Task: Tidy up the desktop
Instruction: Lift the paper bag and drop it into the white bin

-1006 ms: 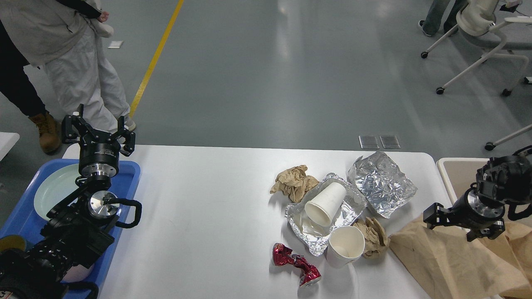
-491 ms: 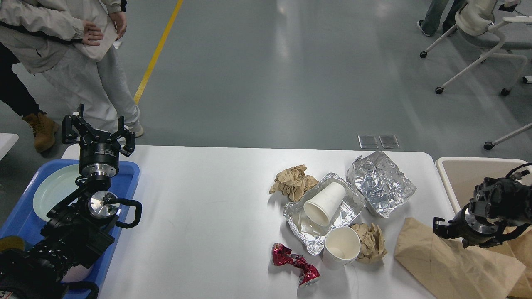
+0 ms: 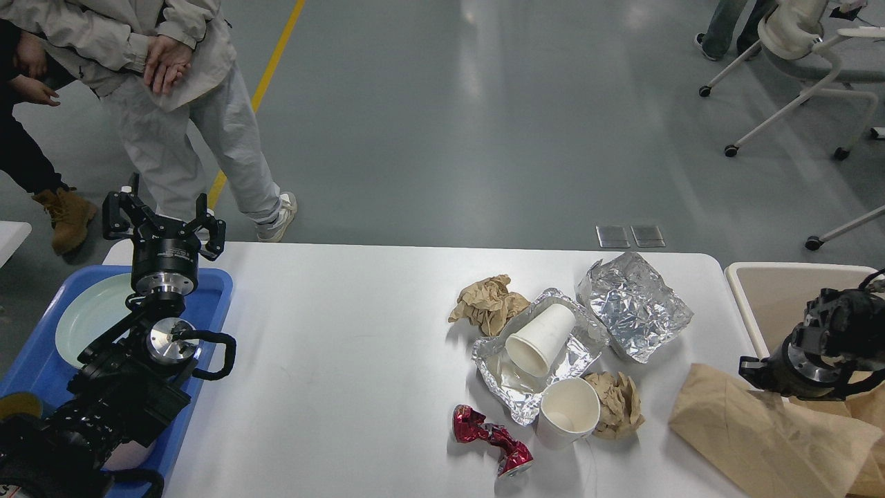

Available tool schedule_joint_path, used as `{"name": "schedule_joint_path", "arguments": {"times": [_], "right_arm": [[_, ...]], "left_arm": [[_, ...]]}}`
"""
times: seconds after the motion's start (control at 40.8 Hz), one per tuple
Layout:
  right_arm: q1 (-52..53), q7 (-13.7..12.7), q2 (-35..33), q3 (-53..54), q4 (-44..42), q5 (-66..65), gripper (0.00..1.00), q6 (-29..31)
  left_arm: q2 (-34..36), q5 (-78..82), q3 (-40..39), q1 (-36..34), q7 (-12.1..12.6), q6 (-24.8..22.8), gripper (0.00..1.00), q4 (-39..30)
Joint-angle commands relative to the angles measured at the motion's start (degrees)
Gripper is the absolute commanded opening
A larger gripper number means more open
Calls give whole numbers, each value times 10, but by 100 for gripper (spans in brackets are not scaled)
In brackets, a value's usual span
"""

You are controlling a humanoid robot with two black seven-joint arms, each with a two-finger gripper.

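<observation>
The white desktop (image 3: 346,332) carries litter on its right half: a crumpled brown paper ball (image 3: 487,304), a foil tray (image 3: 505,387) with a white paper cup (image 3: 543,339) lying in it, an upright paper cup (image 3: 568,413), a second brown ball (image 3: 617,404), crumpled foil (image 3: 635,304) and a crushed red wrapper (image 3: 492,443). My right gripper (image 3: 778,387) sits at the table's right end, shut on the top edge of a large brown paper sheet (image 3: 767,436); its fingers are dark and hard to tell apart. Over the far edge of the blue tray, my left gripper (image 3: 164,220) is open and holds nothing.
The blue tray (image 3: 211,290) at the left end holds a pale green plate (image 3: 90,318). A beige bin (image 3: 774,297) stands just off the right end. People (image 3: 180,104) stand behind the left corner. A wheeled chair (image 3: 802,62) is at the far right.
My right gripper has moved right toward the beige bin, dragging the brown paper sheet with it. A person has stepped rightwards behind the table. The left arm has stayed still.
</observation>
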Motion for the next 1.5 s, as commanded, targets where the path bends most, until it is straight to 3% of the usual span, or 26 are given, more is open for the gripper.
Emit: {"name": "schedule_joint_path", "arguments": {"times": [0.0, 0.392, 0.858, 1.006, 1.128, 1.324, 1.349, 1.373, 1.398, 1.472], "right_arm": [[23, -1, -20, 0, 2, 1, 0, 0], [188, 1, -108, 3, 19, 2, 0, 9], [310, 1, -168, 48, 8, 4, 0, -3], [276, 0, -184, 78, -43, 4, 0, -77], [159, 1, -184, 97, -97, 4, 0, -157], [27, 1, -185, 153, -145, 4, 0, -178], [14, 1, -185, 159, -148, 4, 5, -178], [-1, 1, -185, 164, -153, 4, 20, -179], [-12, 1, -185, 169, -157, 3, 37, -179], [-49, 1, -184, 188, -185, 4, 100, -180]], "left_arm": [[0, 0, 0, 0, 0, 0, 96, 0], [0, 0, 0, 0, 0, 0, 96, 0], [0, 0, 0, 0, 0, 0, 96, 0], [0, 0, 0, 0, 0, 0, 96, 0], [0, 0, 0, 0, 0, 0, 96, 0], [0, 0, 0, 0, 0, 0, 96, 0], [0, 0, 0, 0, 0, 0, 96, 0], [0, 0, 0, 0, 0, 0, 97, 0], [0, 0, 0, 0, 0, 0, 97, 0], [0, 0, 0, 0, 0, 0, 96, 0]]}}
